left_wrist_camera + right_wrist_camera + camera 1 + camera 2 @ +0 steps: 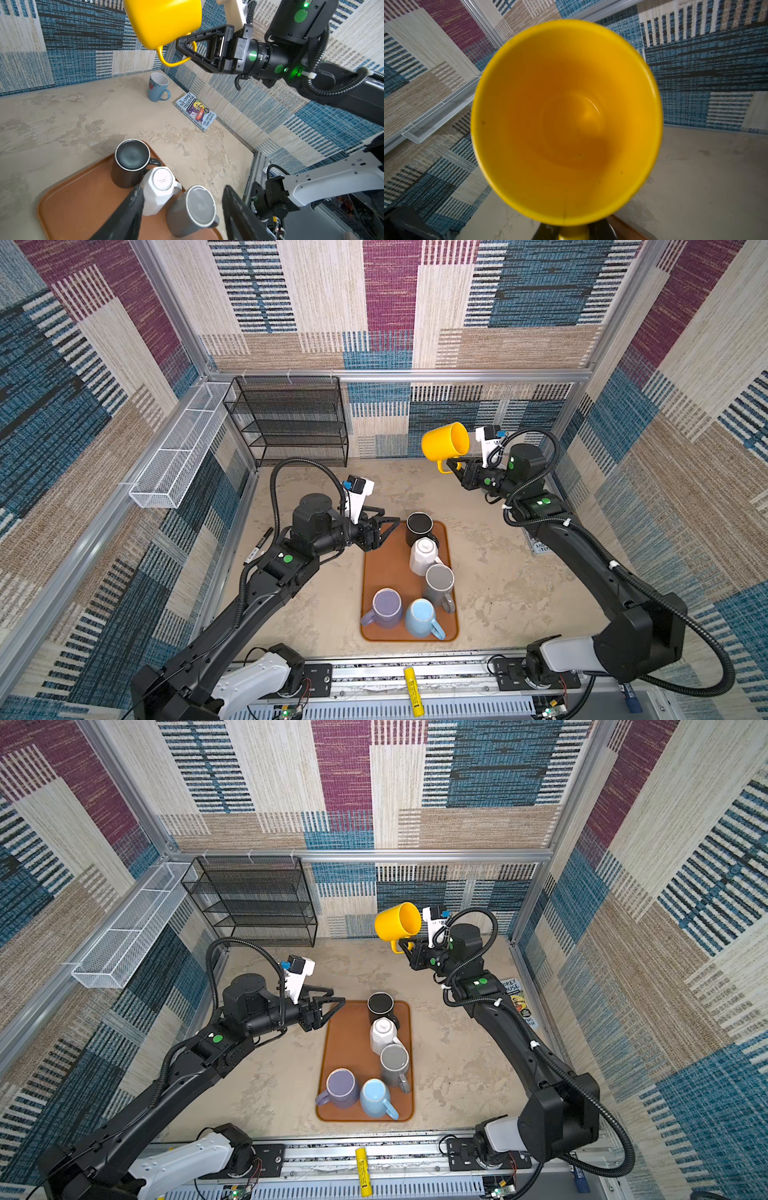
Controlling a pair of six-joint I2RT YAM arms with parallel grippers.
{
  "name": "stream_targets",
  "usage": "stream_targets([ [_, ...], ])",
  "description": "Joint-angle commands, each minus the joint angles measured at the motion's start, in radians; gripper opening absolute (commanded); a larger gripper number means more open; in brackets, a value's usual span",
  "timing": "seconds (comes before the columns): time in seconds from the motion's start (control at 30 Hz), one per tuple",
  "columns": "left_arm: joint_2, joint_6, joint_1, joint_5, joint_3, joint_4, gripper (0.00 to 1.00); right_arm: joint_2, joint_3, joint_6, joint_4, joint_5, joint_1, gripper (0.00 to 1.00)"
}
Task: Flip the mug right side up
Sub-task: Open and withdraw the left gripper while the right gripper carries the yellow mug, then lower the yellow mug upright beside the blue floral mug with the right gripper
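Seven mugs showed. The right end effector point(454, 466) gripped the yellow mug point(444, 443) by its handle, on its side, in the air over the desk's point(498, 593) far right part. Five stood upside down on one brown tray point(382, 572): black mug point(419, 526), white mug point(424, 556), grey mug point(439, 583), purple mug point(386, 608), light blue mug point(420, 616). The left end effector point(390, 520) hung empty, jaws apart, over the tray's far left corner. A flowered blue mug point(158, 87) stood upright near one book point(196, 111), visible only from the left wrist.
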Motion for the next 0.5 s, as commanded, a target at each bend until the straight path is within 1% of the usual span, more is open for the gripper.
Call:
stream_targets([
  [0.0,-0.016,0.027,0.001,-0.029,-0.004,-0.002,0.61,0.028,0.043,-0.067,-0.040,0.122,-0.014,0.00],
  [0.23,-0.011,0.030,0.002,-0.022,-0.005,-0.002,0.60,0.101,0.083,-0.098,-0.132,0.298,-0.028,0.00],
  [0.47,-0.004,0.043,0.001,-0.015,0.008,-0.016,0.60,0.184,0.113,-0.098,-0.192,0.427,-0.029,0.00],
])
